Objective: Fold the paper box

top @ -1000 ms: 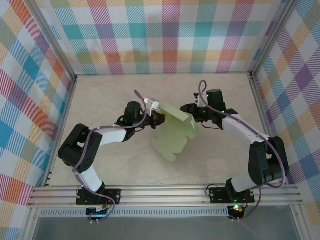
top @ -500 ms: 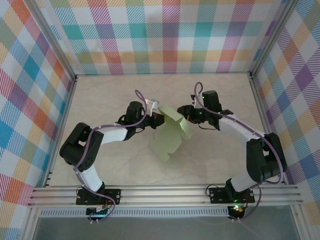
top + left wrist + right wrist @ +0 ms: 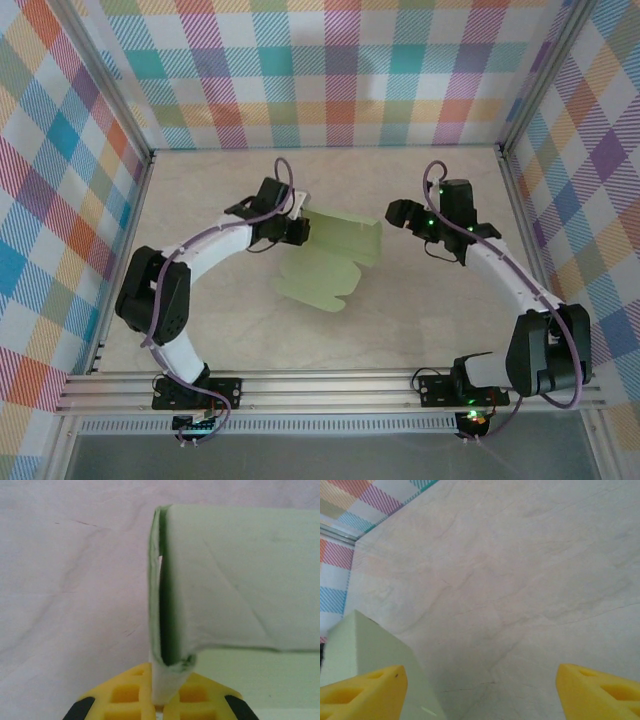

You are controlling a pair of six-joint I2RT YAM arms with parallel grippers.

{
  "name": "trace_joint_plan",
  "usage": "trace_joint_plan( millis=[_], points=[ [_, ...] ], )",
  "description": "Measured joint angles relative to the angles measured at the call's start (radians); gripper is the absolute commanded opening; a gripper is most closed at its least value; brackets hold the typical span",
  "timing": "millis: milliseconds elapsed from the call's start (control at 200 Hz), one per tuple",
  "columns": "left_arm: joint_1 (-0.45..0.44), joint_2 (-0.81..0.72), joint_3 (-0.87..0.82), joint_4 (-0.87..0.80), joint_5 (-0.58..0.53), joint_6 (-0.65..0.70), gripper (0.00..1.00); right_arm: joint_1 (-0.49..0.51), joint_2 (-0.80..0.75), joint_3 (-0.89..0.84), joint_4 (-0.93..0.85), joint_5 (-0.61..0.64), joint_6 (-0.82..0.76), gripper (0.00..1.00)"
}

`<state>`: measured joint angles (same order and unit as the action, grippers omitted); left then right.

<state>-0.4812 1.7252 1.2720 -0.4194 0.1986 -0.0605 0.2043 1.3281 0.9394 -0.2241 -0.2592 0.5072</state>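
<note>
The table has a pale beige top with marble veins. Near its middle sits the light-green paper box, whose lower flaps look to rest on the top. Along the near edge a metal rail carries 2 arm bases.

— What sort of place is this?
— Probably a robotics lab cell. A beige marbled table is boxed in by checked cloth walls on metal posts.
— Anything else?
— An aluminium rail along the table's near edge carries the left arm base and the right arm base.
</note>
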Motion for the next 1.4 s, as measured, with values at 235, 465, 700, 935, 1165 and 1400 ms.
trace_joint_plan(
  millis=[235, 465, 700, 935, 1165, 1400],
  points=[
    [0.000, 0.087, 0.207, -0.462, -0.132, 0.068, 0.00, 0.000, 0.019, 0.000, -0.033, 0.024, -0.051, 0.78],
    [0.000, 0.248, 0.359, -0.748, -0.230, 0.142, 0.00, 0.000, 0.059, 0.000, -0.032, 0.019, -0.068, 0.78],
    [-0.002, 0.421, 0.481, -0.916, -0.276, 0.206, 0.09, 0.000, 0.063, -0.008, -0.024, 0.016, -0.074, 0.79],
    [-0.003, 0.475, 0.540, -0.960, -0.297, 0.234, 0.24, -0.006, 0.063, -0.018, -0.025, 0.016, -0.082, 0.79],
    [-0.007, 0.475, 0.566, -0.962, -0.321, 0.235, 0.27, -0.010, 0.067, -0.018, -0.020, 0.011, -0.082, 0.79],
    [-0.007, 0.463, 0.571, -0.940, -0.355, 0.229, 0.47, -0.010, 0.085, -0.018, -0.002, -0.015, -0.083, 0.81]
  ],
)
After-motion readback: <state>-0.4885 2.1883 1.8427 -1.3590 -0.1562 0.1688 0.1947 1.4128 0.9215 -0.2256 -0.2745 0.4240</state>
